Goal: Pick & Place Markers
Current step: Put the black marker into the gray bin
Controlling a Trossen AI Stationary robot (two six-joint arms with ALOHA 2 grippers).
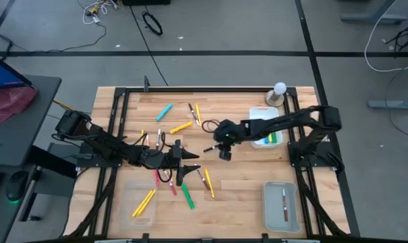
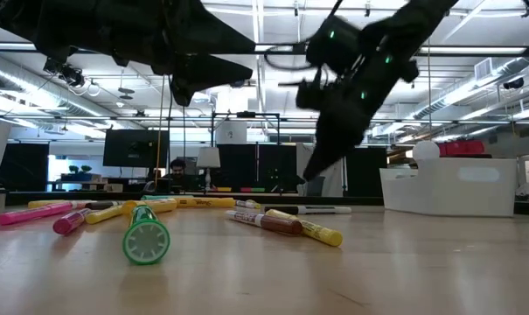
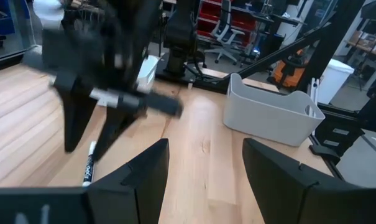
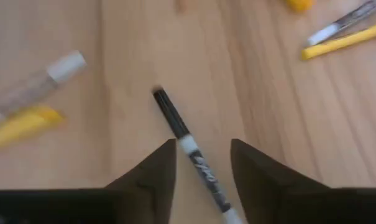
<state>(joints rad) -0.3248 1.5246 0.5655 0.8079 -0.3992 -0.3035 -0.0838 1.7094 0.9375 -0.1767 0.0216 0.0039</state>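
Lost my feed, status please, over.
Right gripper open, above a black-capped white marker lying mid-table. Left gripper open, empty, over the markers nearer the front. White bin behind, partly blocked by the right arm.

A green marker lies among yellow markers on the pale wooden table.
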